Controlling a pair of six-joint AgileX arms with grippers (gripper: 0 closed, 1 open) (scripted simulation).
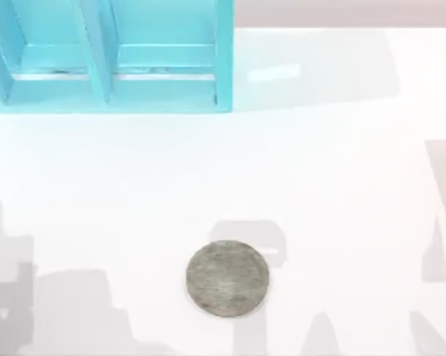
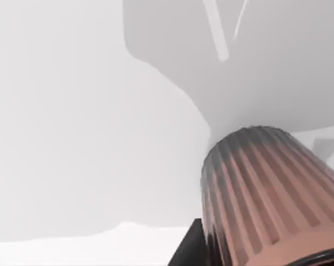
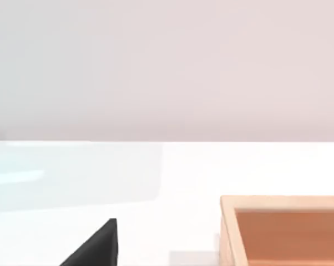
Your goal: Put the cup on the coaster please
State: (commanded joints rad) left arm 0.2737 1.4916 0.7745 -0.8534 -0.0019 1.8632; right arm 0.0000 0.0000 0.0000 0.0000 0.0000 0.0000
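Note:
The coaster [image 1: 227, 278], a flat grey mottled disc, lies on the white table near the front, slightly right of centre, with nothing on it. The cup [image 2: 261, 194], coppery with ribbed sides, hangs close to the left wrist camera, tilted, above the white surface. My left gripper [image 2: 250, 260] is shut on the cup, and one black finger [image 2: 188, 250] shows beside its wall. A dark wedge of my right gripper [image 3: 95, 246] sits over the white table in the right wrist view.
A turquoise shelf unit [image 1: 108, 55] stands at the back left of the table. An open wooden box [image 3: 283, 233] sits on the table in the right wrist view. Grey arm shadows fall along the front and both sides.

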